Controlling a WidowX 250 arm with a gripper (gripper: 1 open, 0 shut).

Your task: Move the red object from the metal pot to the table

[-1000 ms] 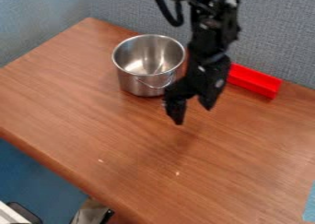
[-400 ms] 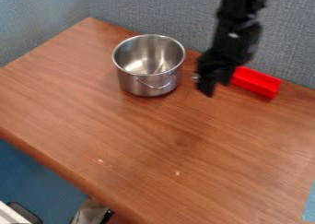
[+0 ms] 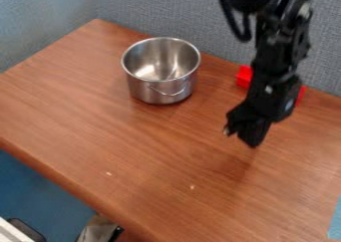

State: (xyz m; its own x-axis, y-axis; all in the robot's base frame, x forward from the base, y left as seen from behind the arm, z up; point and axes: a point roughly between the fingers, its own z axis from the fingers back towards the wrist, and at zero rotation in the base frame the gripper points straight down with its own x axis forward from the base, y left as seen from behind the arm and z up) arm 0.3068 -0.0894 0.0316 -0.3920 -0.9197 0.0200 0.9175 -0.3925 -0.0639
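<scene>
BLOCK OUTSIDE POT: CLAW POSITION RELATIVE TO BLOCK

Camera view: The red block [image 3: 244, 77] lies on the surface [image 3: 127, 151], to the right of the pot [image 3: 162, 71] in the picture and well apart from it. The claw [image 3: 242, 135] is together, with nothing visible between its fingertips. From the claw, the block lies toward the rear wall [image 3: 160, 9]. Its long axis runs from rear left to front right in the picture; the arm [image 3: 277, 52] hides its middle.

Assessment: The transfer appears incomplete. Any next move should be toward grasping the block; a sweep toward the wall could strike the block.
</scene>
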